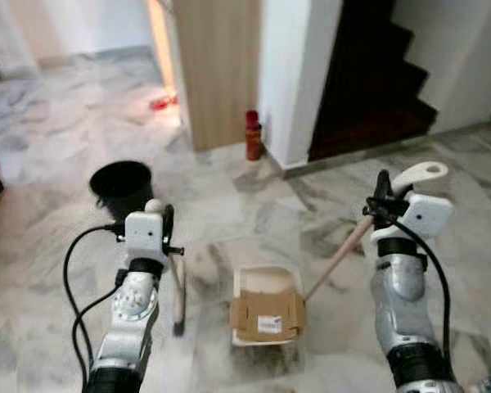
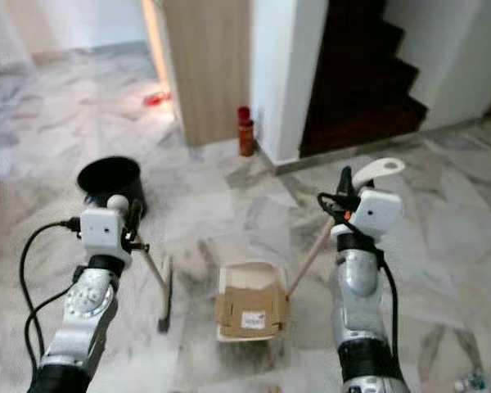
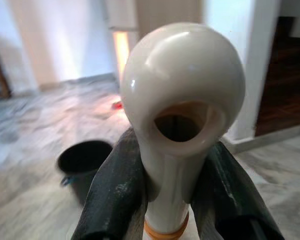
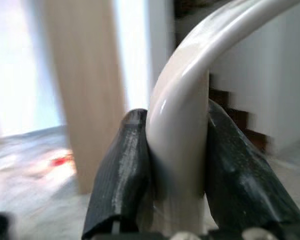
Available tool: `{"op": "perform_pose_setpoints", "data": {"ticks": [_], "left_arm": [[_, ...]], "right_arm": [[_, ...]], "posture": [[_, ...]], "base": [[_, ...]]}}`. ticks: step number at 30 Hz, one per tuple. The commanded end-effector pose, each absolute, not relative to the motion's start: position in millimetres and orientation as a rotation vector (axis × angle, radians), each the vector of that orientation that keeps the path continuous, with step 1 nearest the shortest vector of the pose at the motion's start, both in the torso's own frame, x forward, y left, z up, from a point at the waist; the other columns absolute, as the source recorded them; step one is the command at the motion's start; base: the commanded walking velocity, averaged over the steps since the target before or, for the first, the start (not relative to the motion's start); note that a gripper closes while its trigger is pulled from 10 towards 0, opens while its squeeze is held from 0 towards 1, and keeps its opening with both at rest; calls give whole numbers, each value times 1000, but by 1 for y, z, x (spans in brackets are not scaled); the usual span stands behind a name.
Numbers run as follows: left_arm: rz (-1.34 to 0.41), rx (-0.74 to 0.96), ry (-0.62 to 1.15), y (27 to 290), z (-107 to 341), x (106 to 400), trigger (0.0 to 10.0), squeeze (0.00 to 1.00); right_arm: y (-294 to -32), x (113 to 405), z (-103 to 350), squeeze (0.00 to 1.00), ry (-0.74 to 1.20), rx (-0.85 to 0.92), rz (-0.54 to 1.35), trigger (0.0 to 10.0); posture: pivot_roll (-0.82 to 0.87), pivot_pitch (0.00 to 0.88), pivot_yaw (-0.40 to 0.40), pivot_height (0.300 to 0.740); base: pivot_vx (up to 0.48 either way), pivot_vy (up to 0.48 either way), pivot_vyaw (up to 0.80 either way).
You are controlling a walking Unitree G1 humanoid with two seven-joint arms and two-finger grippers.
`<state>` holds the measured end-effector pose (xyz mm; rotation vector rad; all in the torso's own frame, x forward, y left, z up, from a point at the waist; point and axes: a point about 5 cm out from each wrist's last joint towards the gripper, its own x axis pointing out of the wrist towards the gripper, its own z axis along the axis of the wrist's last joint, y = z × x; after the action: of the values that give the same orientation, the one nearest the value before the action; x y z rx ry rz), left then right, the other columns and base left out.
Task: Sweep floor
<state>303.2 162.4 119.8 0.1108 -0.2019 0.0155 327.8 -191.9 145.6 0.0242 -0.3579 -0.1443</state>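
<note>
My left gripper point(image 1: 168, 226) is shut on the cream top of a brush handle point(image 3: 182, 100), which ends in a rounded knob with a hole. The brush's thin shaft point(image 1: 178, 282) runs down to its dark head point(image 1: 178, 326) on the marble floor. My right gripper point(image 1: 382, 201) is shut on the dustpan's long handle point(image 4: 177, 125), just below its cream curved loop point(image 1: 421, 173). The tan shaft point(image 1: 335, 260) slants down to the white dustpan point(image 1: 266, 283), which rests on the floor between my arms. A flattened piece of cardboard point(image 1: 268, 318) lies in it.
A black bucket point(image 1: 121, 184) stands on the floor ahead on the left. A red bottle point(image 1: 252, 135) sits at the foot of a wooden panel point(image 1: 221, 65) beside a white pillar point(image 1: 299, 74). Dark stairs point(image 1: 368, 74) rise at the back right. A small red object point(image 1: 164, 101) lies far back.
</note>
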Motion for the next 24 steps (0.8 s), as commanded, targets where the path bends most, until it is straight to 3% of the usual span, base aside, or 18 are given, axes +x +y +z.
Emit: {"op": "perform_pose_setpoints", "data": {"ticks": [1, 4, 18, 24], "left_arm": [[-2, 129, -252, 159, 132, 306, 10000, 0], [3, 124, -245, 160, 130, 304, 10000, 0], [11, 143, -243, 167, 129, 296, 10000, 0], [0, 137, -247, 165, 131, 297, 10000, 0]], "right_arm": [[-192, 330, 158, 0, -408, 37, -143, 10000], [-191, 330, 158, 0, -407, 40, -137, 10000], [-190, 329, 152, 0, -359, 97, -127, 10000], [-187, 328, 152, 0, -357, 102, -110, 10000]], "posture": [[102, 7, -25, 740], [102, 3, -31, 740], [101, 17, -22, 740], [95, 7, -13, 740]], "base": [[0, 0, 594], [0, 0, 556], [0, 0, 0], [0, 0, 756]]}}
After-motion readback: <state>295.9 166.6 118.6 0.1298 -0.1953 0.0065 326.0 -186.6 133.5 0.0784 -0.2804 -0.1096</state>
